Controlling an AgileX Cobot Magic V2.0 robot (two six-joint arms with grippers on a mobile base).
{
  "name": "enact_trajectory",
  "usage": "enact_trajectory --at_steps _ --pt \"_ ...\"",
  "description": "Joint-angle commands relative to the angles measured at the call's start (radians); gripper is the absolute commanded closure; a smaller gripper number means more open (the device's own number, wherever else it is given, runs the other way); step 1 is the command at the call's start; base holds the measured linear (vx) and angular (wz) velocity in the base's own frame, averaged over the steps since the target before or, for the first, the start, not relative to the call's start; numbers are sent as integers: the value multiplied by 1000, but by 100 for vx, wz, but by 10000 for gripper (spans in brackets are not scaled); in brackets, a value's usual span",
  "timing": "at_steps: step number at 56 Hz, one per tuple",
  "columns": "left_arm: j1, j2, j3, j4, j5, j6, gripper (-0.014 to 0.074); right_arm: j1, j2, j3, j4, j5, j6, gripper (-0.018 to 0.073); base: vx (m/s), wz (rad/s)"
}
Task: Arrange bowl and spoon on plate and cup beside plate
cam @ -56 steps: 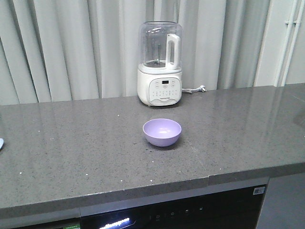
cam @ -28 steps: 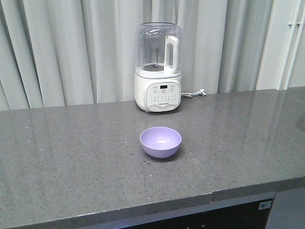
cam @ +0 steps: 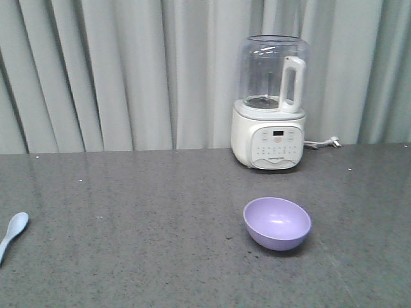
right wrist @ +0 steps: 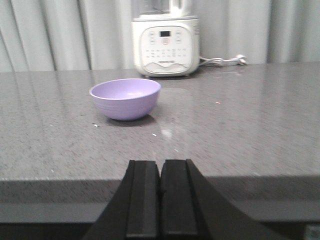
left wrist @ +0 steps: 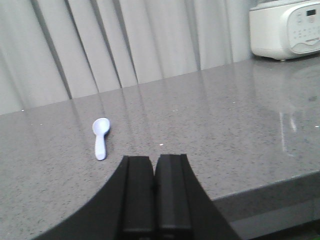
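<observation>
Progress: nothing is arranged yet, by my reading; every step of the task is left.
Spoon: lies bare on the grey counter at the far left edge of the front view, about 9 o'clock from the bowl and well apart from it.
Left gripper: jaws pressed together with nothing between them, hanging at the counter's near edge; the spoon sits at about 11 o'clock from it, untouched.
Bowl: upright and empty on the counter, not on any plate; the blender stands at 12 o'clock behind it.
Right gripper: jaws closed on nothing, at the near edge; the bowl is at about 11 o'clock from it, apart.
Plate and cup: in no view, so I cannot tell where they are.
Front view alone: shows spoon and bowl together, and the blender's clear jug against the curtain; neither gripper appears.
Left wrist view alone: the whole spoon, scoop pointing away at 12 o'clock; no bowl.
Right wrist view alone: the bowl's side wall, and the blender's cord at 3 o'clock of it; no spoon.
</observation>
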Motion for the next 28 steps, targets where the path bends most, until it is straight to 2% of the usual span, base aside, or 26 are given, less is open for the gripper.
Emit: enact_trajectory --at_steps 1,16,28 --pt "-1 -17 -25 -9 -88 -7 600 -3 -5 3 -8 -83 0 565 20 39" --pt "-1 -17 -25 -9 -88 -7 600 -3 -5 3 -8 -83 0 565 18 31" --pt "-1 -17 -25 -9 -88 -7 600 -3 -5 3 -8 -83 0 565 17 8"
